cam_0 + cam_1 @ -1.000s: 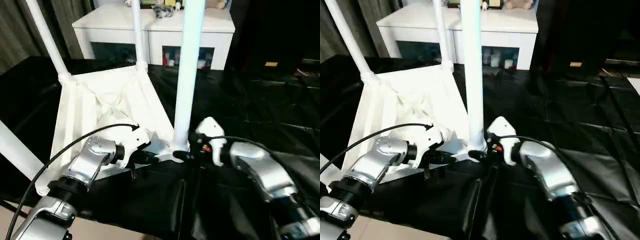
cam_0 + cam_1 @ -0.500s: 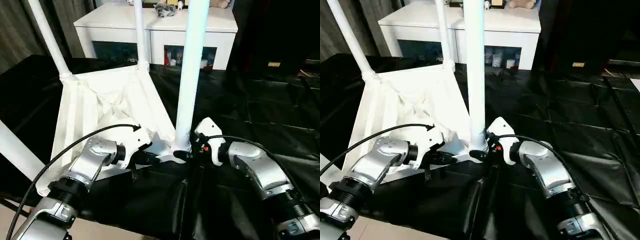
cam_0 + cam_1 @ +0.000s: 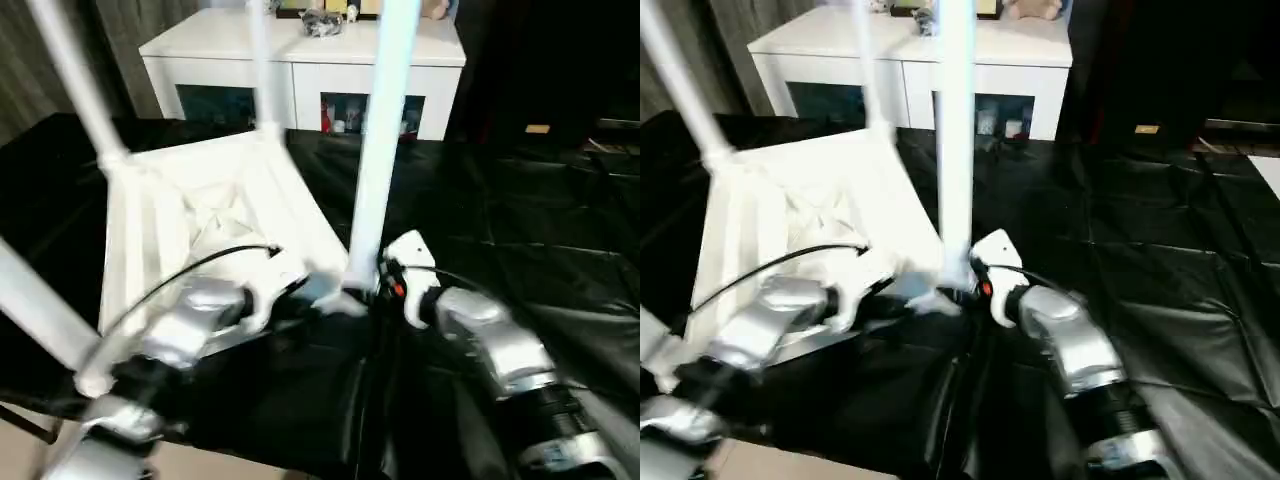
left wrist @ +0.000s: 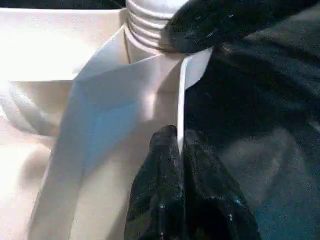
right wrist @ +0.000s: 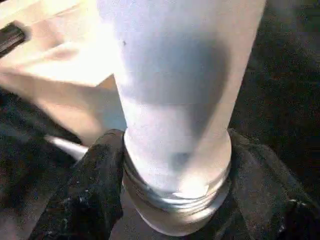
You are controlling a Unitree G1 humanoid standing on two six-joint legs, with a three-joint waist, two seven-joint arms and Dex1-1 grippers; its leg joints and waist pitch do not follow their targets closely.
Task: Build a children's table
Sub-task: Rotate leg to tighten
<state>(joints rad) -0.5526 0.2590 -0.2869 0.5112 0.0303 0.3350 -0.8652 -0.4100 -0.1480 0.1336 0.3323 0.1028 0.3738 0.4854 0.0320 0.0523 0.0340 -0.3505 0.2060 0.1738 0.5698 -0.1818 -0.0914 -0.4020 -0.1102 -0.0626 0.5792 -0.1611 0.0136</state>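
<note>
1. We see the small white plastic children's table (image 3: 210, 215) lying upside down on a black sheet (image 3: 500, 220), its ribbed underside facing up and its long round white legs rising from the corners.
2. One leg (image 3: 375, 150) stands upright at the front right corner, between the two silver forearms; its threaded base (image 5: 175, 200) sits at the corner socket of the square top.
3. Our left gripper (image 4: 179, 150) is pinched narrow on the thin raised rim (image 4: 181, 100) of the table top, just beside that corner. In the left wrist view the rim's edge runs down into the crack between the two black fingers (image 4: 160, 190), which are pressed almost together around it.
4. Our right gripper (image 5: 175, 190) sits at the foot of the front right leg. In the right wrist view one black finger (image 5: 97, 185) lies against one side of the threaded base and the other against the opposite side, so the jaws stand wide around the leg's girth and grasp it.
5. Behind the table stands a white cabinet (image 3: 300, 60) with dark glass doors, small objects on its top.
6. Both head views show the table tilted a little, its far corner towards the cabinet.
</note>
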